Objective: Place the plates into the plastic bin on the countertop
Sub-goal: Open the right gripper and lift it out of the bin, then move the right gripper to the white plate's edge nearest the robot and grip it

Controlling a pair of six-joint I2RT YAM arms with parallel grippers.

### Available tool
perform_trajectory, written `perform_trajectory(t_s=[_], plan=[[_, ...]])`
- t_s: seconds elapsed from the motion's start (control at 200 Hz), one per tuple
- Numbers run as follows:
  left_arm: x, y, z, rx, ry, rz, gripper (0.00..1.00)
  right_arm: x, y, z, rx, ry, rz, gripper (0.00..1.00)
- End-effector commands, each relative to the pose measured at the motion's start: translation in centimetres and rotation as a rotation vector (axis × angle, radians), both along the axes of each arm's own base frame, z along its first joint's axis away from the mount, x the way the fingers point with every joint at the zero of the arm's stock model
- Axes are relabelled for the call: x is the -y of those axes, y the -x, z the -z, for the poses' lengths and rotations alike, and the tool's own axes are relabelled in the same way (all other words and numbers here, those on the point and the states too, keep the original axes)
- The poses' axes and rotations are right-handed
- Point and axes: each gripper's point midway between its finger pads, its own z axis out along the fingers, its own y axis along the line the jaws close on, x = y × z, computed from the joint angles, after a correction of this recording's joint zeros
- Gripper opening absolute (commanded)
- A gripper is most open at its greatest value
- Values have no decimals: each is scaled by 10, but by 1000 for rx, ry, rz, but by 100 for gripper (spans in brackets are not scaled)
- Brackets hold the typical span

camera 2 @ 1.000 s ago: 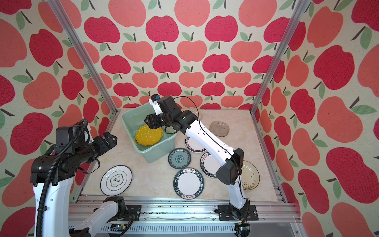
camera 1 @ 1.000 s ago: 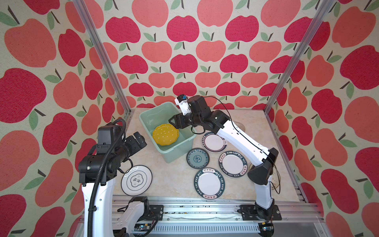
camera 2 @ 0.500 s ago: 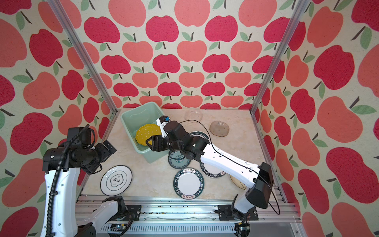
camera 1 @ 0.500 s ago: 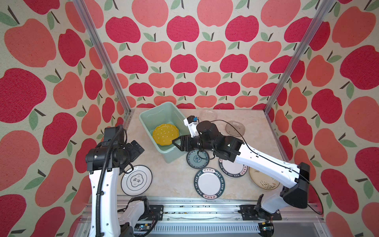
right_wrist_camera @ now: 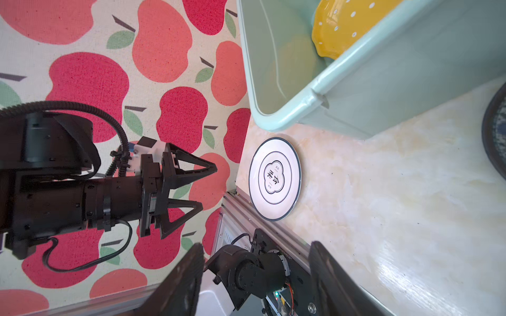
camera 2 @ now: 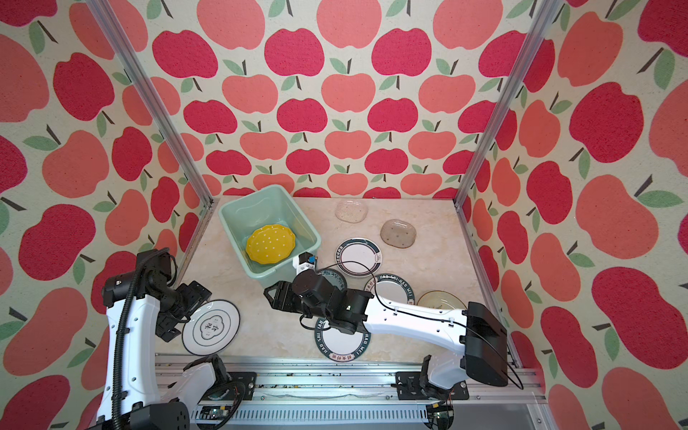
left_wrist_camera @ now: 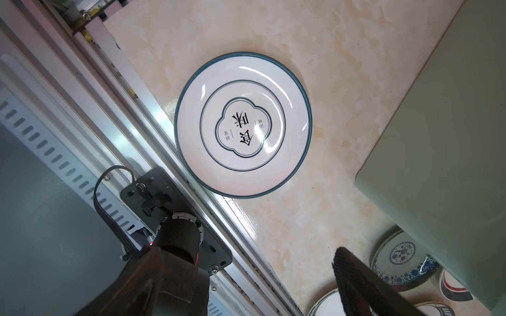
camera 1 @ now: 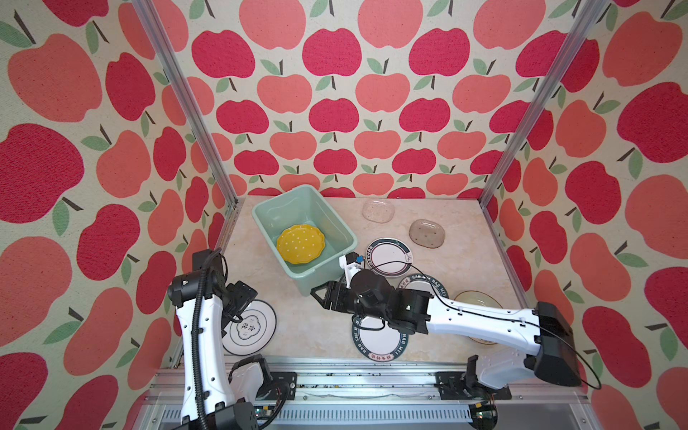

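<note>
The white plate [left_wrist_camera: 243, 124] lies flat at the bench's [camera 1: 316, 331] front left corner, its rim hard by the front rail [left_wrist_camera: 153, 115]. My left tool [right_wrist_camera: 209, 186] hangs over its edge, jaws wide apart and empty. I judge that I should take the rim on the side away from the rail, one finger slipping under. The bin [camera 1: 320, 273] stands back left and holds a yellow plate [camera 1: 301, 244]. My right tool [camera 1: 319, 296], jaws apart and empty, is near the bin's front wall and should keep clear.

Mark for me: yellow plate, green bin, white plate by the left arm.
yellow plate [camera 1: 301, 244]: in a top view, centre of its dotted face.
green bin [camera 1: 312, 277]: in a top view, near outer wall.
white plate [left_wrist_camera: 243, 124]: left wrist view, central emblem.
</note>
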Motion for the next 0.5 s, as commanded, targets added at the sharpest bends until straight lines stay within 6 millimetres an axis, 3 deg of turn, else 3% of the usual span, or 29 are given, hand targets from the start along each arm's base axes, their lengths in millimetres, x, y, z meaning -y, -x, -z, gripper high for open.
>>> perform_trajectory(t_s=[0.0, 0.49], plan=[[-2, 0, 8, -18, 29, -60, 99, -1, 1, -4, -107, -119, 116, 64], [-32, -13, 34, -158, 53, -348, 99, -59, 13, 82, -214, -125, 158, 61]])
